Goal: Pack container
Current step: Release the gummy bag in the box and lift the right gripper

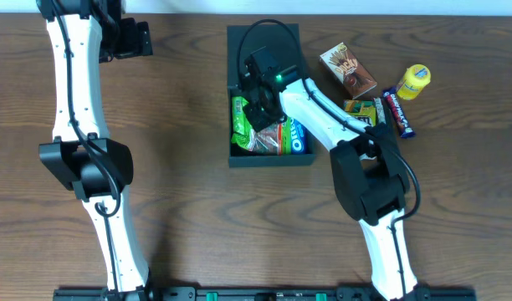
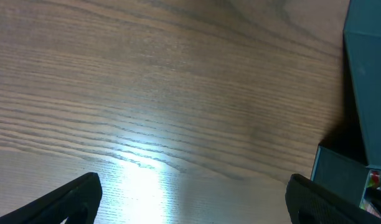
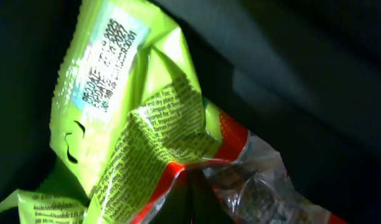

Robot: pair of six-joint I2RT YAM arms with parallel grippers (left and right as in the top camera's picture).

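The container (image 1: 268, 161), a dark box with its flap lid lying open toward the top edge, sits at the upper centre of the overhead frame on the wooden table (image 1: 181, 167). Inside it a crumpled lime-green snack packet (image 1: 239, 121) lies along the left wall, with a blue Oreo packet (image 1: 295, 138) at the lower right of the compartment.

The right gripper (image 1: 258, 107) reaches down into the box, directly over the green packet. Its wrist camera is filled by that packet (image 3: 134, 124), showing printed text, a red band and a clear part. The dark fingertips show at the bottom centre, close together.

Just right of the box lie a brown biscuit-stick box (image 1: 348, 71), a yellow round tub (image 1: 415, 81) and a dark blue bar (image 1: 400, 114).

The left gripper (image 1: 139, 38) hangs at the upper left, well apart from the box. In its wrist view its fingers (image 2: 72, 199) stand wide apart over bare wood, holding nothing, with the container's wall (image 2: 365, 93) at the right edge.
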